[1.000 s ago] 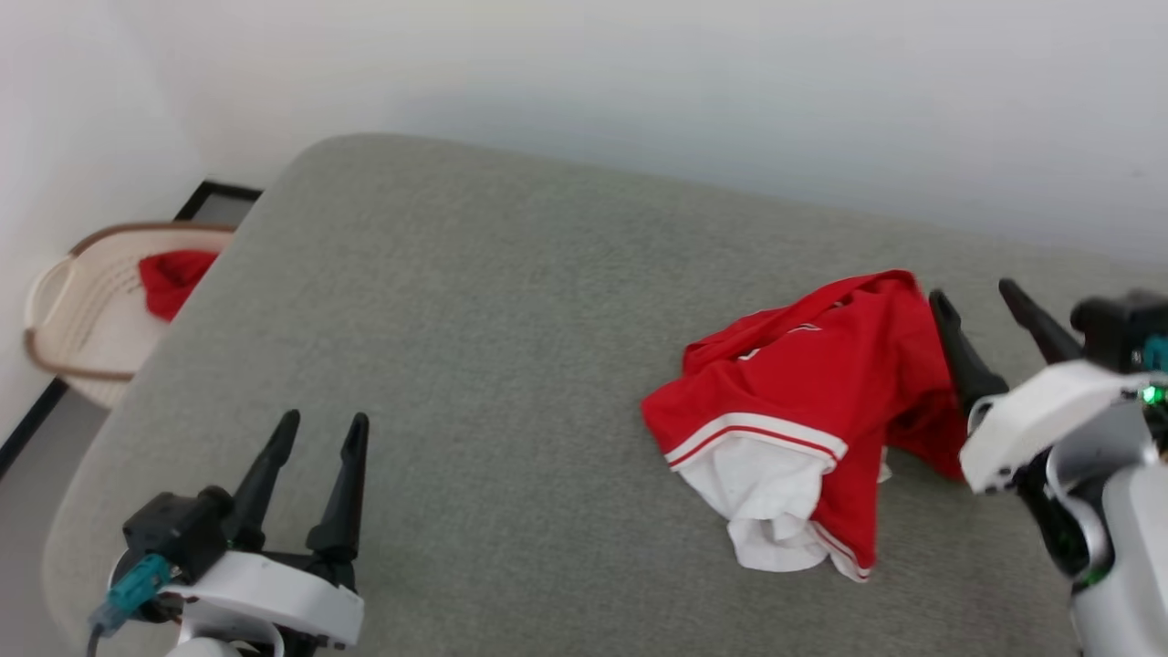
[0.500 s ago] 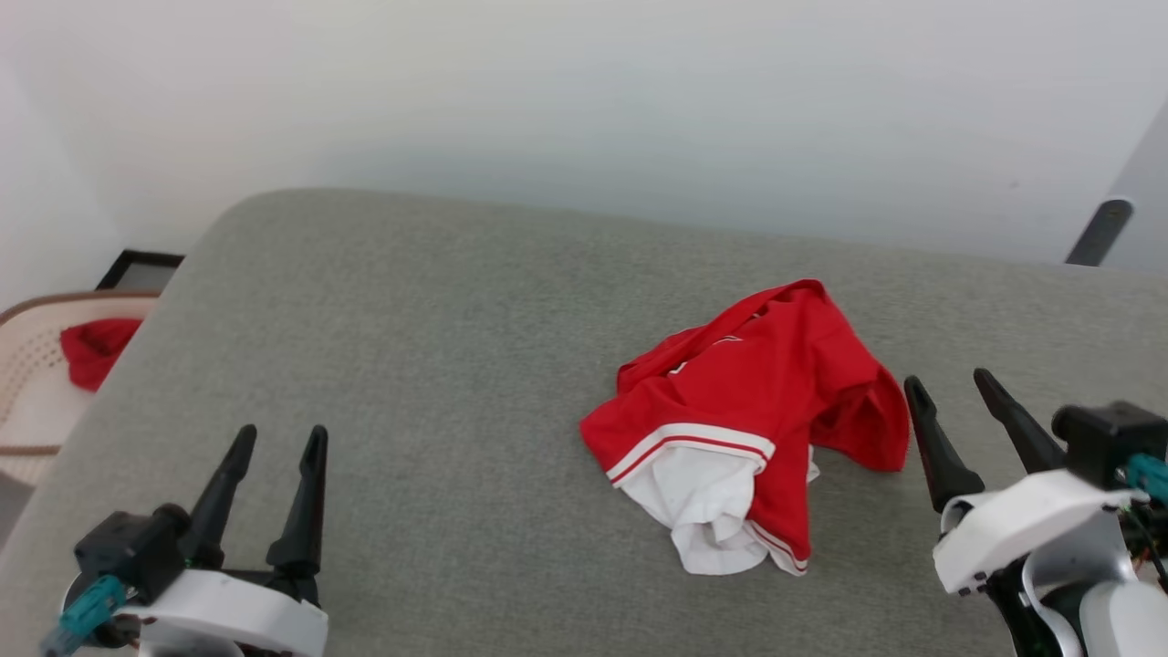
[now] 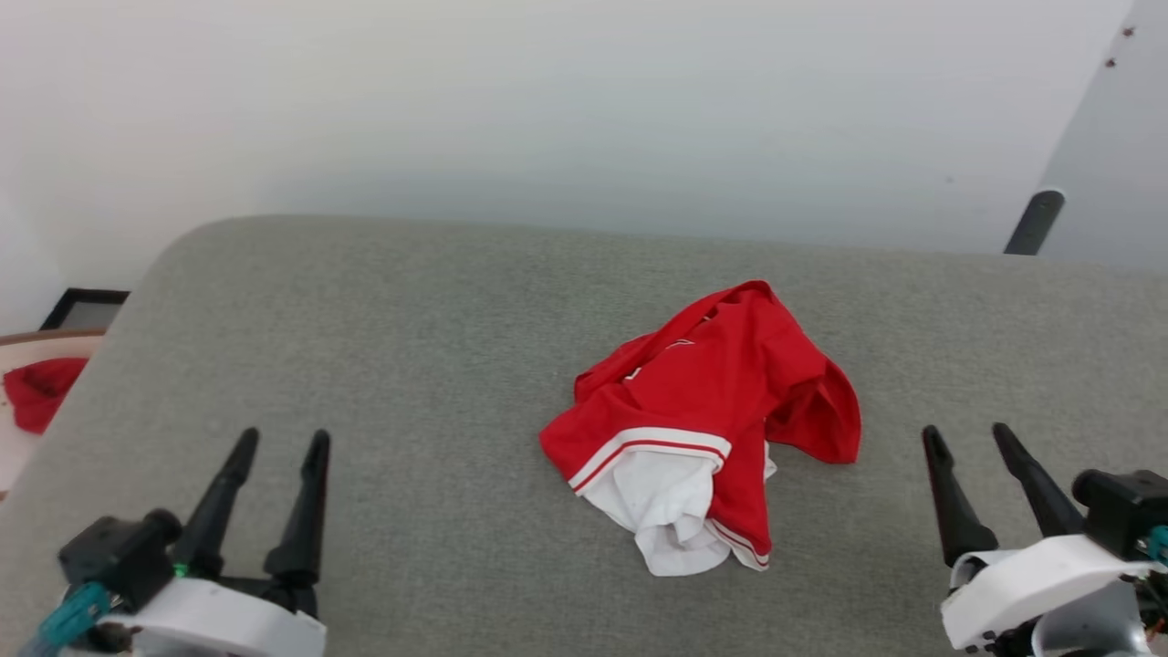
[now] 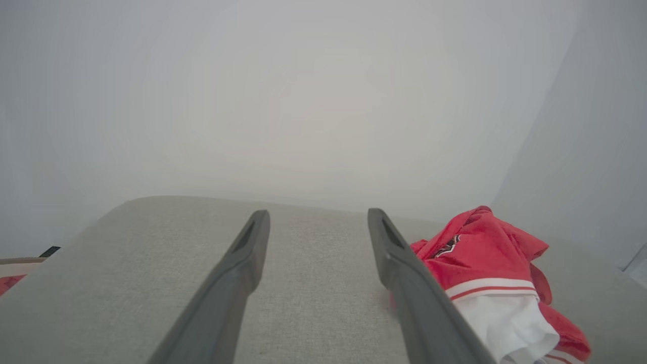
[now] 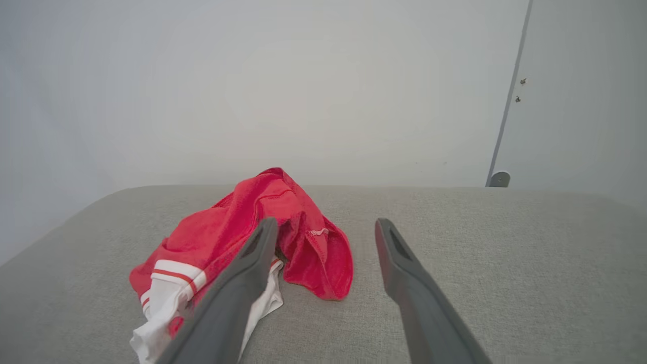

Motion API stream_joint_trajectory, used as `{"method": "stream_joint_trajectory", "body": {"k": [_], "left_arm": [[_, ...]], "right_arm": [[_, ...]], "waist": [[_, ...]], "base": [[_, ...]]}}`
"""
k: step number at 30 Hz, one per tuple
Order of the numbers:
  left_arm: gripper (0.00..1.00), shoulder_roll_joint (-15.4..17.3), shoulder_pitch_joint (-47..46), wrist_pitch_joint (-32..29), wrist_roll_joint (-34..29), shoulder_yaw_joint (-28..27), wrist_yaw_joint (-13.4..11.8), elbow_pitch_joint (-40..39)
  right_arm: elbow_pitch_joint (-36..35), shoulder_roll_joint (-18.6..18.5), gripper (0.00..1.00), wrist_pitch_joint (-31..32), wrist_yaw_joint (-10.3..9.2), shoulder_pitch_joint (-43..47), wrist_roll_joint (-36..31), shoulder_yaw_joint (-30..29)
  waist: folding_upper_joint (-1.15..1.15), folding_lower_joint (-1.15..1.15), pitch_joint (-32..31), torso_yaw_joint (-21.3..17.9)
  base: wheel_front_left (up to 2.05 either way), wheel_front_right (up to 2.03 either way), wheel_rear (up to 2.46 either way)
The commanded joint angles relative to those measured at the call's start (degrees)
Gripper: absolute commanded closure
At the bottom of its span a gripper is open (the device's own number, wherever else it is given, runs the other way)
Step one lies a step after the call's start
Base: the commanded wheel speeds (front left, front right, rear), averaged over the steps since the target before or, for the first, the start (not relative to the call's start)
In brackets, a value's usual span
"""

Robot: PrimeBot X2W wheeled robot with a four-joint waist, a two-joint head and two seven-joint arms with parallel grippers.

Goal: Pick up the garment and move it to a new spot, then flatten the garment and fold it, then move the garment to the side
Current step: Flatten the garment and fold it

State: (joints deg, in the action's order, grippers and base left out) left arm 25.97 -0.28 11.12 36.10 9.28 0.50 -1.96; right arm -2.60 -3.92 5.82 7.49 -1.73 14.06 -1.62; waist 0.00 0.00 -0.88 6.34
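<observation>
At the far left edge, beside the grey cushion, you will find a cream basket holding a small red cloth. This is not the work item, so disregard it.

The left gripper hovers over the near left part of the cushion. Its claw is wide and empty, and its fingers point toward the far wall. It stands well apart from the garment, apparently so that the middle of the cushion is free for spreading.

The garment lies in a crumpled heap just right of the cushion's centre, between the two grippers. One white sleeve with its striped seam spills out on the near side, and the red body is bunched over itself behind it. Treat the pickup as not yet begun, and expect the thin fabric to sag when lifted.

The right gripper hovers at the near right, its claw also wide and empty. It is near the garment's right edge but not touching it. Though it is the closer claw, keep it away and use the left one for the first grasp, aimed at a raised fold.
</observation>
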Motion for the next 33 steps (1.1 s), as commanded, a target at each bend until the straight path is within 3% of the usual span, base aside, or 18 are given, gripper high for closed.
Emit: {"method": "stream_joint_trajectory", "body": {"k": [1,13,21,33], "left_arm": [[0.0,0.11,-0.2,-1.11,0.64,0.32,0.27,-1.17],[0.0,2.16,-8.04,-23.64,8.01,6.23,-0.81,-14.31],[0.0,4.01,-12.11,-36.58,10.48,9.79,-3.88,-22.17],[0.0,5.67,-13.62,-46.08,7.95,14.14,-7.93,-23.23]], "right_arm": [[-0.54,0.27,0.0,0.08,0.01,0.85,-0.23,-0.58],[-2.47,0.78,0.0,-0.33,0.01,-1.51,-1.1,-5.51],[-1.92,0.9,0.0,-1.91,0.01,-4.5,-0.33,-7.97],[1.44,1.05,0.0,-5.41,0.01,-7.64,1.58,-7.48]], "waist": [[0.0,0.0,0.27,-0.9],[0.0,0.0,5.17,-6.48],[0.0,0.0,11.23,-11.36],[0.0,0.0,17.95,-16.09]], "base": [[0.0,0.0,0.0],[0.0,0.0,0.0],[0.0,0.0,0.0],[0.0,0.0,0.0]]}}
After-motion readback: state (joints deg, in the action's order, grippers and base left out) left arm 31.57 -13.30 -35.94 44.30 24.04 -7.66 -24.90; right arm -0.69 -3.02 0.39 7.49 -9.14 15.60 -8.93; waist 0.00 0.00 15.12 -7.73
